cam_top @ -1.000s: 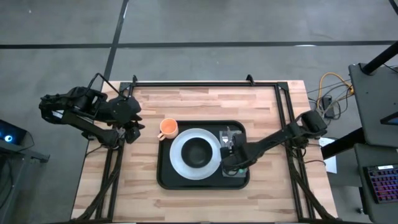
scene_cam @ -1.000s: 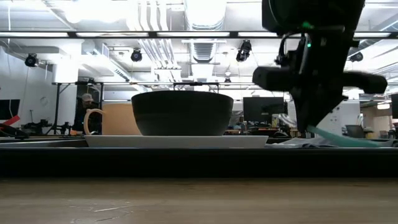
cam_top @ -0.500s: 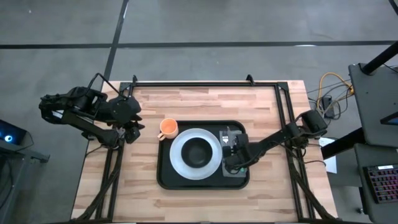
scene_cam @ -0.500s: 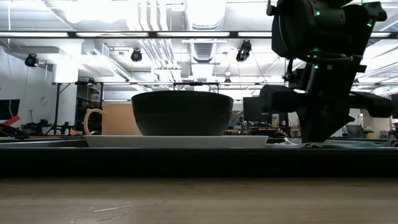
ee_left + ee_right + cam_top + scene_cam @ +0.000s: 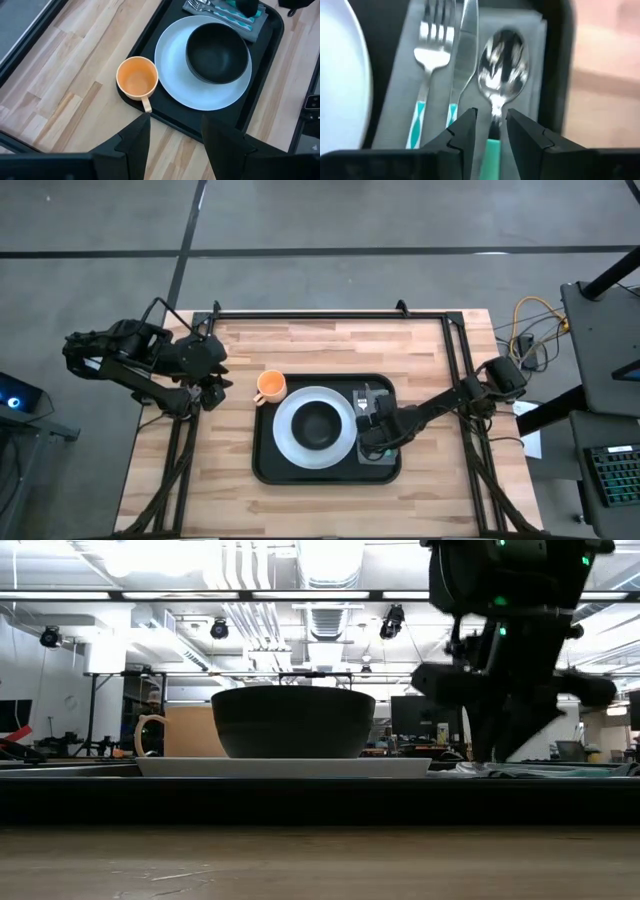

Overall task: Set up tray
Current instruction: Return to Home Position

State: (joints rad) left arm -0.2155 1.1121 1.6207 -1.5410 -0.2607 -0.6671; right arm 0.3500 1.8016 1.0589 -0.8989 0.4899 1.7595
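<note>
The black tray point(image 5: 265, 465) lies mid-table and carries a white plate point(image 5: 290, 435) with a black bowl point(image 5: 320, 423) on it. An orange cup point(image 5: 271, 386) stands at the tray's far left corner. On the tray's right part lies a grey napkin point(image 5: 400, 65) with a fork point(image 5: 432, 45), a knife point(image 5: 465, 50) and a spoon point(image 5: 502, 67) flat on it. My right gripper point(image 5: 492, 125) hangs open just above the napkin, its fingers on either side of the spoon's teal handle point(image 5: 493, 145), with gaps showing. My left gripper point(image 5: 175, 125) waits open, left of the tray.
Bare wooden table surrounds the tray on all sides. The left arm point(image 5: 150, 355) is folded at the table's left edge. A black frame rail point(image 5: 330, 315) runs along the far edge. The room beyond the table shows in the low view.
A second ago the spoon's teal handle stuck out slanting below my right gripper; now it lies flat on the napkin. My right gripper has stayed over the napkin and come down slightly.
</note>
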